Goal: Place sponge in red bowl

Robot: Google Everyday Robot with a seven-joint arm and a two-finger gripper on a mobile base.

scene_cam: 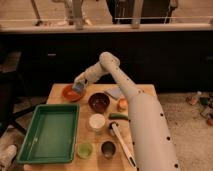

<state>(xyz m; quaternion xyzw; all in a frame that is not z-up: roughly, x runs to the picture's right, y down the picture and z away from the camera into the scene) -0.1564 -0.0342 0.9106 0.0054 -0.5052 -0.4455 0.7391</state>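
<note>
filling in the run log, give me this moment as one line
phase: placing | end effector: shut on sponge, over red bowl | sponge: not yet released | green tray: untouched

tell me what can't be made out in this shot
- Camera view: gripper, shut on the sponge over the red bowl; whether the sponge touches the bowl is too small to tell.
- Pale-blue cloth: partly hidden by the arm.
- Table's right side: covered by the arm.

The wooden table point(59, 91) carries the red bowl point(70, 93) directly beneath the shut gripper point(79, 88), maroon bowl point(99, 102) just right, green tray point(50, 133) below.
</note>
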